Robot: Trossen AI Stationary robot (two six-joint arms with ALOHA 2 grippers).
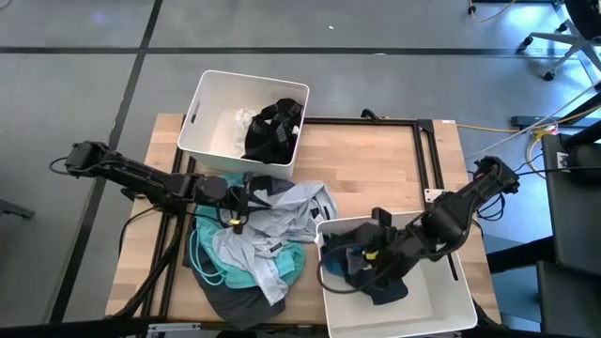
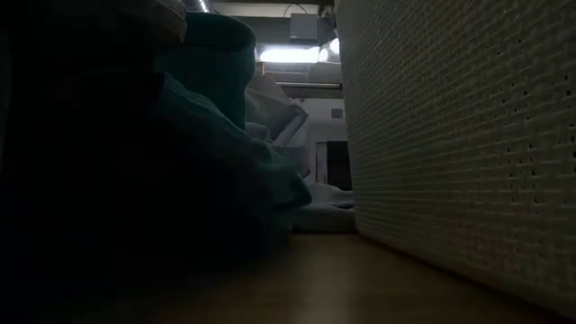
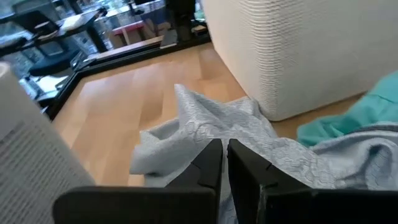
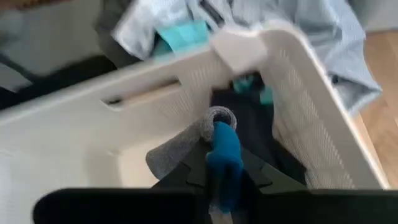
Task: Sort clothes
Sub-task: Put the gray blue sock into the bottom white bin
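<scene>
A pile of clothes lies on the table's near left: a pale grey-blue garment (image 1: 286, 211) on top, a teal one (image 1: 221, 268) and a dark grey one (image 1: 235, 302) under it. My left gripper (image 1: 240, 203) is at the pile's left side, shut on the pale garment (image 3: 205, 124). My right gripper (image 1: 364, 263) reaches down into the near white bin (image 1: 451, 305), shut on a bright blue piece (image 4: 224, 152) beside a grey sock (image 4: 186, 146). Dark clothes (image 1: 376, 282) lie in that bin. The far white bin (image 1: 202, 108) holds black clothes (image 1: 275, 131) and a white lacy piece (image 1: 239, 122). My left gripper pinches a raised fold of the pale grey-blue garment (image 3: 217, 134) between its two fingers, coming nearly level from the table's left. The rest of the garment lies slack on the pile and on the table. My right gripper pinches the bright blue piece (image 4: 225, 140) between its two fingers, slanting down into the near bin from the table's right. The grey sock's cuff (image 4: 217, 116) lies against the blue piece at the fingertips; whether it is also pinched, I cannot tell.
The near bin's wall (image 3: 292, 56) stands right beside the pile, and part of the pale garment lies just outside its rim (image 4: 249, 46). A black frame (image 1: 427, 150) lies across bare wood at the far right. In the low view the pile (image 2: 207, 135) and bin wall (image 2: 468, 135) fill the sides.
</scene>
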